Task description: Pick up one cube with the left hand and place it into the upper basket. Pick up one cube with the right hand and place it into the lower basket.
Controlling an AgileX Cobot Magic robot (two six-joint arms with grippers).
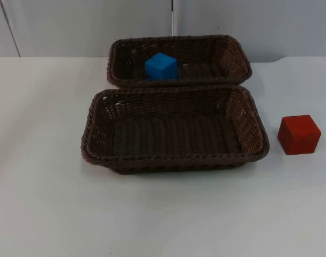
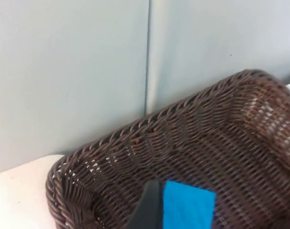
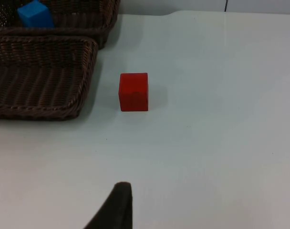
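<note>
Left wrist view showed one black fingertip (image 2: 147, 210) of the left gripper just beside the blue cube (image 2: 189, 209), which lay on the floor of the upper basket (image 2: 192, 138); whether the jaws of this gripper were apart or together could not be told, and I could not tell if the fingertip touched the cube. Behind that basket stood the grey partition wall (image 2: 68, 71). In the right wrist view one black fingertip (image 3: 117, 207) of the right gripper stood over the white table (image 3: 216, 143), well apart from the red cube (image 3: 133, 92); the state of these jaws also could not be told. The red cube rested on the table near the outer wall of the lower basket (image 3: 40, 81), not touching it. From the top view, the blue cube (image 1: 161, 66) sat in the left half of the upper basket (image 1: 232, 59), close to its front wall. The lower basket (image 1: 173, 160) lay directly before the upper one, their rims touching or nearly so, and nothing lay in it. The red cube (image 1: 298, 134) sat at its right side on the table (image 1: 45, 203).
</note>
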